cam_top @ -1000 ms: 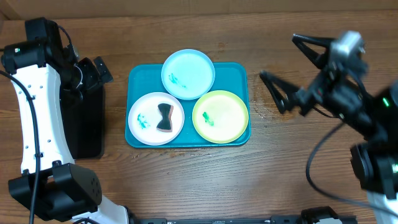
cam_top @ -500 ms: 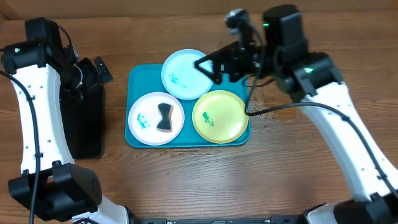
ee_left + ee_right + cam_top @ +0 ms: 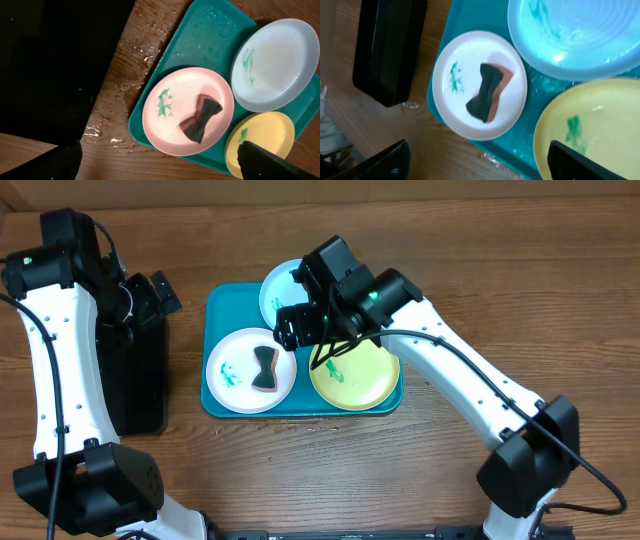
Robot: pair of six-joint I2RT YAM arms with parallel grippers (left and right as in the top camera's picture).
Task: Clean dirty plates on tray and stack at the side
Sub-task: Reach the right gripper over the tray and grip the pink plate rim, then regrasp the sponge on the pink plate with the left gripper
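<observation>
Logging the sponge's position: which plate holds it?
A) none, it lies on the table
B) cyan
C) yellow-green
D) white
D: the dark bow-shaped sponge lies on the white plate, beside a green smear.

Tray (image 3: 222,302) holds rear plate (image 3: 280,292), front-left plate (image 3: 230,370), front-right plate (image 3: 355,385). Sponge (image 3: 264,369) lies on front-left plate. Smaller tray (image 3: 140,380) stands left of Tray, apart.

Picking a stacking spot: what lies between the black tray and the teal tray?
Only bare table speckled with water drops, clearest in the left wrist view.
</observation>
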